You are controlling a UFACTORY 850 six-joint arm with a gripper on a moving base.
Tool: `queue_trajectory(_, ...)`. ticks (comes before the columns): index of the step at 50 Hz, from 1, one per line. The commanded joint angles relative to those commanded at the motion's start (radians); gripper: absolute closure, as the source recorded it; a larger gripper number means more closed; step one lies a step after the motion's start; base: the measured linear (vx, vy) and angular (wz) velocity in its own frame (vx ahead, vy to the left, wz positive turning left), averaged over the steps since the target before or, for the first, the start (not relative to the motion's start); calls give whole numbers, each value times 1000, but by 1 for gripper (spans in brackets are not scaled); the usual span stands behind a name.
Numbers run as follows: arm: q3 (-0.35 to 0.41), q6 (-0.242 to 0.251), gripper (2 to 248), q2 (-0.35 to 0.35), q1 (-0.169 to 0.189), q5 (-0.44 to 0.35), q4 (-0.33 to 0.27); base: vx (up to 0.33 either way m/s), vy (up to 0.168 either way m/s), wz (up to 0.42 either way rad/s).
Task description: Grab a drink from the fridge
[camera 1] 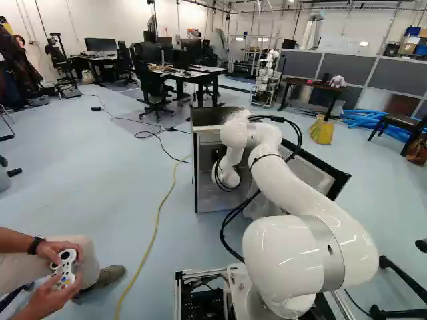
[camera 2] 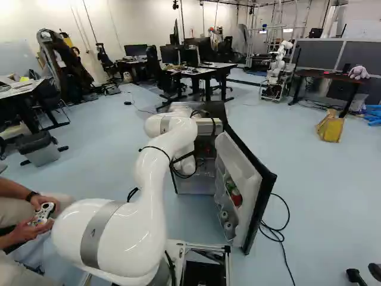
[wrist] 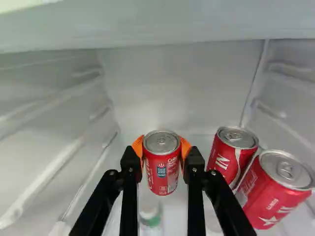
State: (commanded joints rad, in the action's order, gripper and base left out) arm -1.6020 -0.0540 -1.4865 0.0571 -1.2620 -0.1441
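- Left base view: the arm [camera 1: 307, 207] reaches over into the fridge [camera 1: 208, 117], its wrist at the fridge's open front; that bend probably lets it enter from the front. The fridge's door [camera 1: 325, 179] stands wide open, leaving the mouth free, though its outer edge could catch the arm on a swing that way.
- Right base view: the drinks in the door [camera 2: 233, 192] sit on the fridge door's inner side, apart from the arm. The safest way out looks straight back from the fridge before any turn.
- Wrist view: inside the fridge, the gripper [wrist: 162, 147] is closed around a red can [wrist: 162, 173], an orange pad against each side. The can is upright, a hold that should keep it steady; whether it clears the fridge's shelf, I cannot tell. Two other cans [wrist: 227, 158] lean together near the fridge's side wall, apart from the held one. Open room lies toward the fridge's opposite wall; the ceiling [wrist: 172, 27] limits lifting.
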Motion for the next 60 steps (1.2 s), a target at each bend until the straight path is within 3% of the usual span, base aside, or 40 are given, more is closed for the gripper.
queue_trajectory(26,174,0,156,96,-5,0,0,0,0,0)
queue_trajectory(60,264,0,156,176,-5,0,0,0,0,0)
